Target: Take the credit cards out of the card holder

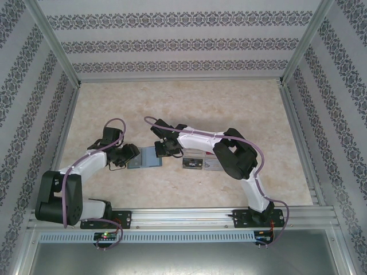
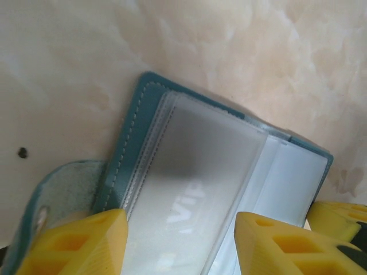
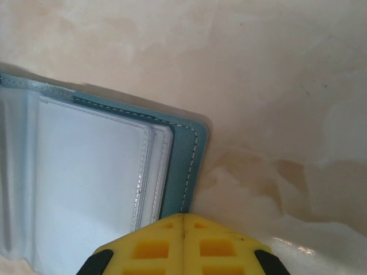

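tabletop [image 1: 189, 109]: pale beige with marbled blotches and a slight gloss; it stretches ahead of both sets of jaws.
card holder [image 1: 146, 158]: teal, lying open and flat on the tabletop between the left jaws and the right jaws, clear sleeves facing up; one stitched corner lies just ahead of the closed right jaws.
clear box [image 1: 194, 162]: on the tabletop beyond the right jaws, on the side away from the left jaws, partly hidden.
dark speck [image 2: 22, 152]: on the tabletop, ahead and to the left of the left jaws.

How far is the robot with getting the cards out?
Done: the card holder lies open on the table. In hand: the left pincer straddles a sleeve holding a VIP card, while the shut right pincer sits at the holder's teal edge. Left: that card is not out of its sleeve yet.
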You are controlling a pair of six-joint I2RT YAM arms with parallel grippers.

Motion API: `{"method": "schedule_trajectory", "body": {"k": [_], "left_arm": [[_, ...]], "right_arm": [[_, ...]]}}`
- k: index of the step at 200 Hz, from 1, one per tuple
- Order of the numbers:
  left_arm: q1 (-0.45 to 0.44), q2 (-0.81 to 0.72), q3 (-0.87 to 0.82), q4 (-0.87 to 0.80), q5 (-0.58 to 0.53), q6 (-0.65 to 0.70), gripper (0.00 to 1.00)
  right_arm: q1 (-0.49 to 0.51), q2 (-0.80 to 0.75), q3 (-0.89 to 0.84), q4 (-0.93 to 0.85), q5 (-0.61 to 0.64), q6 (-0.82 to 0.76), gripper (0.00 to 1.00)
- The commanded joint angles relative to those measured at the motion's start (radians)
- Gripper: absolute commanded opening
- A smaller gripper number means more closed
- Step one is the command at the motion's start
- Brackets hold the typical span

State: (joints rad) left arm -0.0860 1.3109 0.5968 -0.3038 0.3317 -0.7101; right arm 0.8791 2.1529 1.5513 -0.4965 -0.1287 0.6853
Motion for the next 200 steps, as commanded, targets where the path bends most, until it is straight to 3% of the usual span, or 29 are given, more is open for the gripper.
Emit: {"method": "schedule_trajectory", "body": {"k": [1,106,172,184,200], "left_arm": [[-0.009,-0.023,-0.004,-0.034,-0.047,0.018,0.53],[-0.014,0.078,-0.012,0.048,0.080,0.013,0.52],[-0.026,0.046,-0.029,0.124,0.155,0.001,0.56],[-0.025,0.036,-0.026,0.123,0.158,0.003,0.60],[-0.028,0.021,-0.023,0.117,0.163,0.004,0.77]], "right_arm": [[-0.002,0.032,0.012,-0.019,-0.017,-0.004,0.00],[0.000,0.043,0.021,-0.023,-0.032,-0.007,0.00],[0.003,0.040,0.019,-0.024,-0.030,-0.006,0.00],[0.003,0.040,0.020,-0.023,-0.031,-0.006,0.00],[0.004,0.040,0.018,-0.022,-0.030,-0.006,0.00]]}}
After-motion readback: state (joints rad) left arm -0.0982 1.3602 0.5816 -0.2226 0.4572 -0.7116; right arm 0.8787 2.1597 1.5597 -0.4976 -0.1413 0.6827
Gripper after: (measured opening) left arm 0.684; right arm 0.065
